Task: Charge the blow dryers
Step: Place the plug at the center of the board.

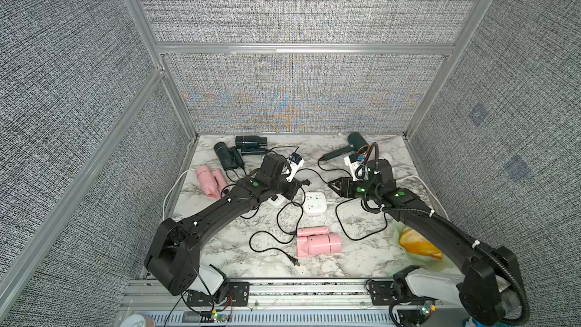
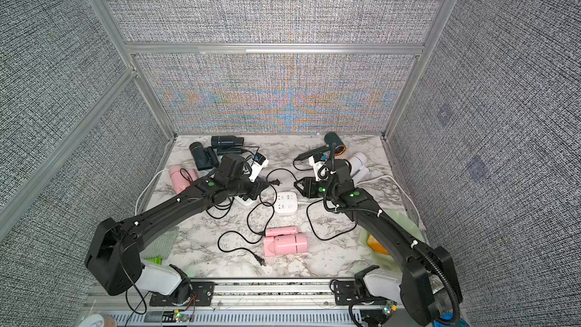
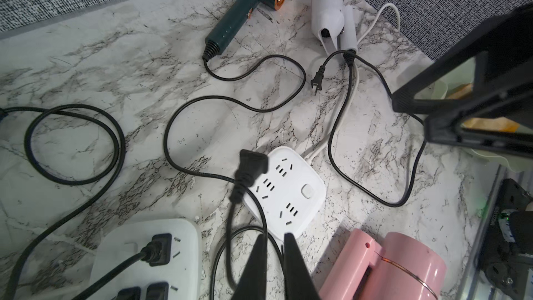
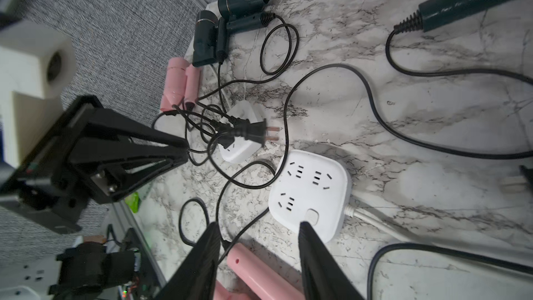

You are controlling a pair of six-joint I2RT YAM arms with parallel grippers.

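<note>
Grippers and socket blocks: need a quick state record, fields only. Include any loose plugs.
left gripper: nearly shut, pinching a black cord just behind the held plug; plug off the table, prongs bare
right gripper: open, empty, at the middle socket block
middle socket block: all outlets empty
socket block by the left arm: three plugs seated
loose plugs: one beside the white dryer; one beside the near pink dryer

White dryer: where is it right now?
In a top view the white dryer lies far right on the table, toward the back, next to the copper-ringed teal dryer.
</note>
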